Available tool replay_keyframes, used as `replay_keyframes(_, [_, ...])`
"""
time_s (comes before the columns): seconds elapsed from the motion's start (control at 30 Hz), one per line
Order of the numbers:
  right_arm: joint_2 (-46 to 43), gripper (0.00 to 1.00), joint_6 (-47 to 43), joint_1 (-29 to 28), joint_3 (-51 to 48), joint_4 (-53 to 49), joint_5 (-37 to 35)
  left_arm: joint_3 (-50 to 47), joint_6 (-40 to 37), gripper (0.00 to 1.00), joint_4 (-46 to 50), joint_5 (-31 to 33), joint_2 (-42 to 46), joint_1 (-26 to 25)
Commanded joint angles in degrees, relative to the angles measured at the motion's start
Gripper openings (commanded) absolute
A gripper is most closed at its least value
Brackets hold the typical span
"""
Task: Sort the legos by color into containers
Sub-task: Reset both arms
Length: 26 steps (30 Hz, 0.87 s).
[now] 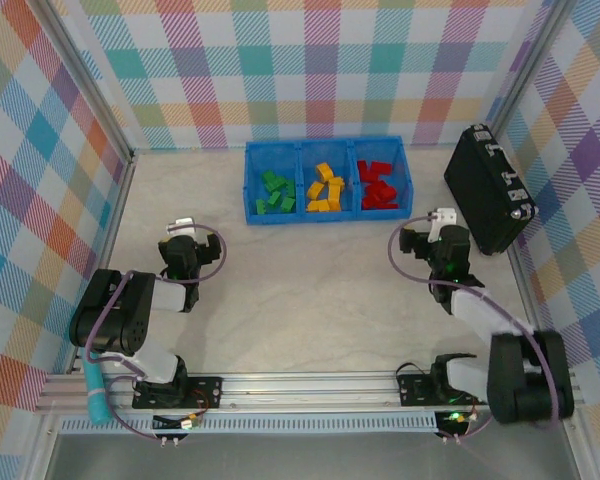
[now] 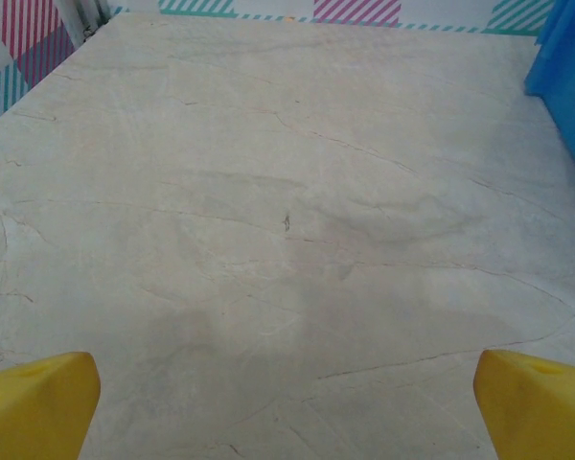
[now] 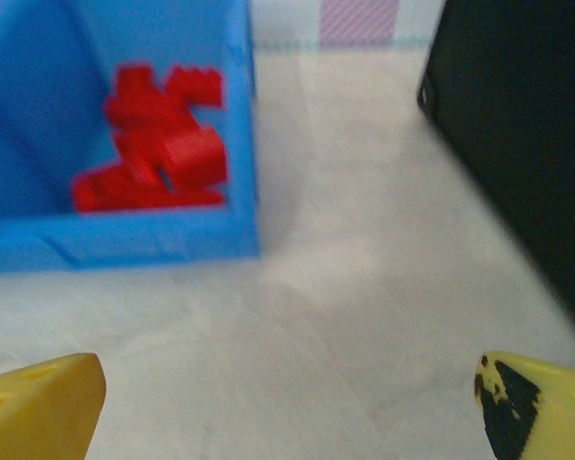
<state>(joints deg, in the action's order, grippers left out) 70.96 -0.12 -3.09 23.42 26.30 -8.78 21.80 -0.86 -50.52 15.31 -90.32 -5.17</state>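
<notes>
From above the sorting looks done: the blue tray (image 1: 325, 215) at the tabletop's (image 1: 310, 290) far side holds green bricks (image 1: 275, 193) in its left compartment, yellow bricks (image 1: 326, 187) in the middle and red bricks (image 1: 379, 186) on the right, and I spot none loose; a black hard case (image 1: 490, 190) stands just right of it. At the left wrist the left fingers (image 2: 38, 407) gape empty over bare tabletop. At the right wrist the right fingers (image 3: 38, 402) spread empty too, facing the red compartment, the case crowding their right.

Three compartments (image 1: 300, 215), three colours of legos (image 1: 325, 187), one black case (image 1: 488, 190).
</notes>
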Motion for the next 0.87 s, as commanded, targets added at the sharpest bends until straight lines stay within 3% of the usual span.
replay_keyframes(0.0, [6.13, 0.99, -1.94, 0.48, -2.63, 16.08, 6.39, 0.96, 0.85, 1.0, -0.23, -1.6, -0.11, 0.07])
replay_keyframes(0.13, [12.78, 0.99, -2.37, 0.91, -0.44, 18.33, 11.64, 0.87, 0.78, 1.0, -0.37, -1.57, -0.11, 0.03])
replay_keyframes(0.2, [18.39, 0.99, -1.27, 1.04, -1.81, 27.1, 9.22, 0.92, 0.75, 1.0, -0.28, -1.59, -0.11, 0.0])
replay_keyframes(0.23, [16.58, 0.99, -0.48, 1.19, -0.56, 21.43, 8.01, 0.99, 0.73, 1.0, -0.28, -1.6, -0.11, 0.04])
replay_keyframes(0.83, [17.02, 0.99, 0.47, 2.64, 0.4, 20.54, 9.99, 1.47, -0.49, 1.0, 0.54, -3.61, -0.29, -0.32])
